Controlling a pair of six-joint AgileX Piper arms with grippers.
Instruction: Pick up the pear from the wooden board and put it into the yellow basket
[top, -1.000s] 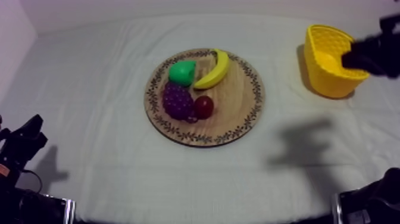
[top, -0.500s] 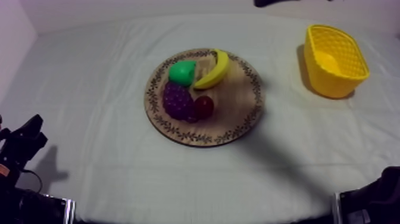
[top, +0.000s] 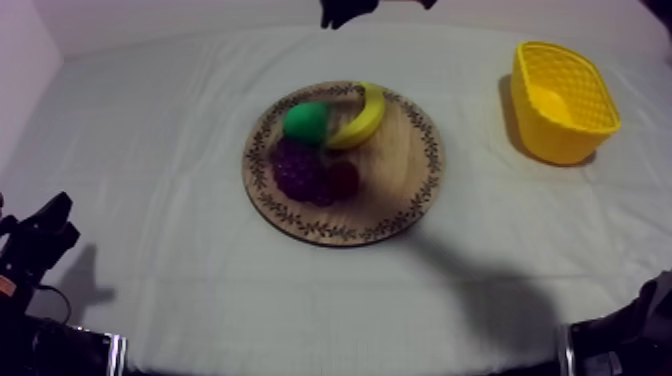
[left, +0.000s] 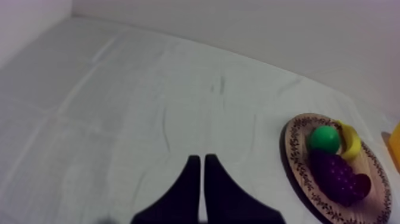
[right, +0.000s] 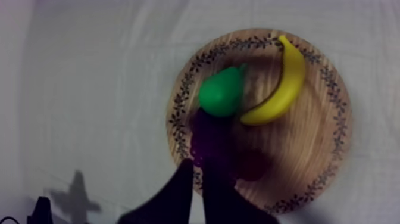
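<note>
The green pear (top: 306, 122) lies on the far left part of the round wooden board (top: 400, 200), touching the banana (top: 361, 117). Purple grapes (top: 299, 170) and a small red fruit (top: 343, 179) lie just in front of it, in shadow. The yellow basket (top: 562, 100) stands at the far right. My right arm (top: 345, 10) hangs high beyond the board. My right gripper (right: 196, 170) is shut on nothing, above the grapes (right: 211, 143) and short of the pear (right: 221, 92). My left gripper (left: 199, 164) is shut and far left of the board (left: 297, 173), low at the table's left (top: 45, 232).
The board's rim (right: 339, 137) is patterned; the banana (right: 280, 89) curves along its far side. In the left wrist view the pear (left: 324, 139) sits ahead of the grapes (left: 336, 173). Bare cloth (top: 150, 150) lies all around the board.
My right arm has left the basket and swung left along the far edge to above the board. Its shadow now falls on the grapes and red fruit. The left arm has not moved.
</note>
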